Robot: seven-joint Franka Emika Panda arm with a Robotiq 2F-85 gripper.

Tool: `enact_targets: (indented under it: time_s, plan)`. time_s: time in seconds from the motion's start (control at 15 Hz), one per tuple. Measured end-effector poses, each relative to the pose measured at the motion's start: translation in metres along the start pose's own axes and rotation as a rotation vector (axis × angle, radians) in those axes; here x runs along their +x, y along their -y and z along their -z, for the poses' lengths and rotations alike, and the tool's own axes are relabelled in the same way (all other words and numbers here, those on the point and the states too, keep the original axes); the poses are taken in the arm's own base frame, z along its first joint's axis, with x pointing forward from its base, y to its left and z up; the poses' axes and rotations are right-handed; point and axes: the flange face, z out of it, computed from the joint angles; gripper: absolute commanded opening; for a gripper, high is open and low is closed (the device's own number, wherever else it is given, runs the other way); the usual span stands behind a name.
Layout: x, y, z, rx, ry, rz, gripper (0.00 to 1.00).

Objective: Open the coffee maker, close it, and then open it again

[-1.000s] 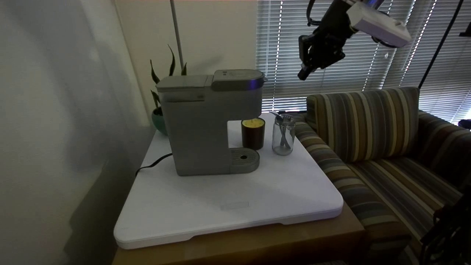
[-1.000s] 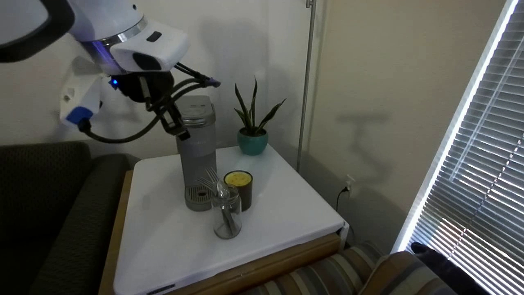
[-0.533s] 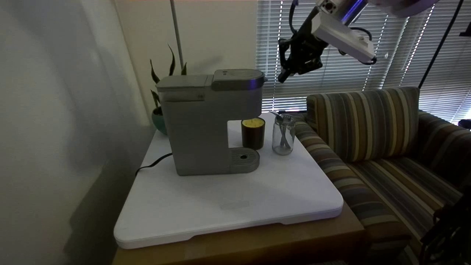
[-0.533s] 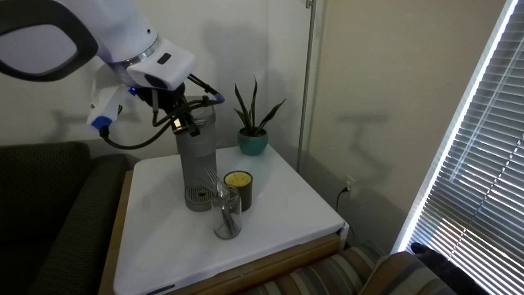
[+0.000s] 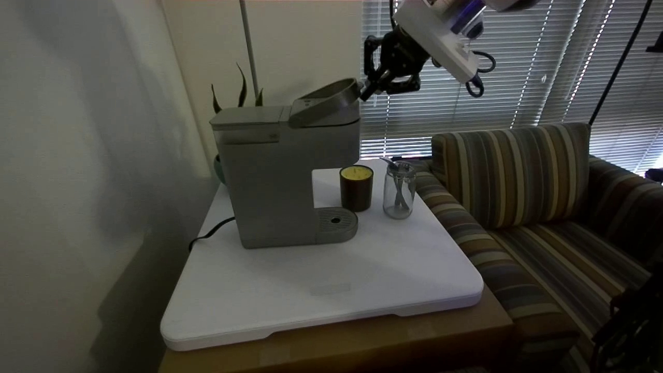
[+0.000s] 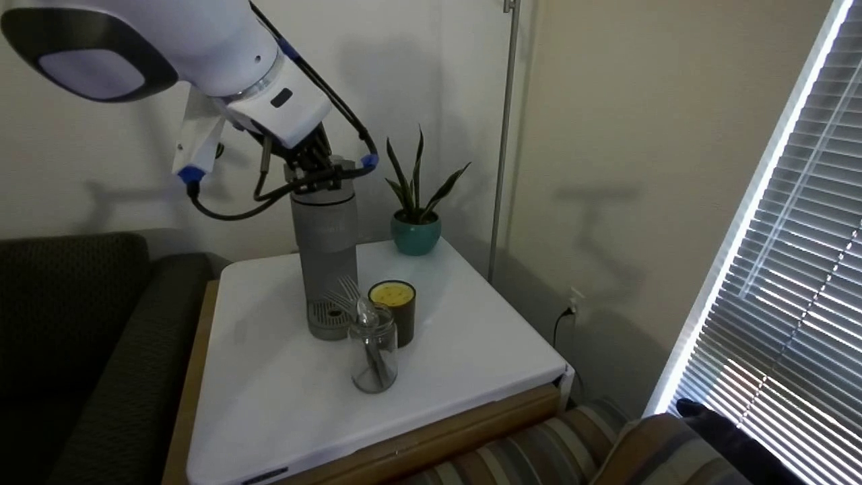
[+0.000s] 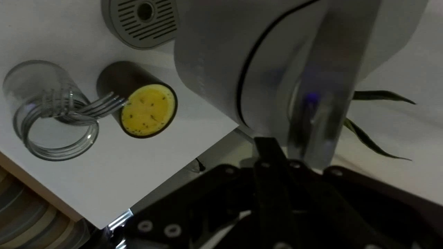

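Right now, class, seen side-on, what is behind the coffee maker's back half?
Plant leaves and a pole show above the coffee maker, and a sliver of teal pot past its rear. The coffee maker covers the rest of the pot and the pole's lower part.

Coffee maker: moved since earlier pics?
Yes: in an exterior view, the coffee maker has shifted slightly toward the picture's left, away from the glass jar, which stayed put.

Boxy grey plastic coffee maker [image 5: 277, 197]: smooth, mostly dull
Round clear glass jar [image 5: 408, 194]: smooth, shiny
Thin silver metal forks [image 7: 90, 111]: shiny
Flat white plastic-looking tabletop [image 5: 311, 290]: smooth
Big brown-striped cloth couch [image 5: 510, 178]: dull
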Motion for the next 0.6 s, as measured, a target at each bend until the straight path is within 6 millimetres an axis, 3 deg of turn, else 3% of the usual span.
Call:
enact_targets:
  time_s: [0.6]
  plan:
    - [0.030,-0.001,0.012,0.128,-0.048,-0.118,0.00]
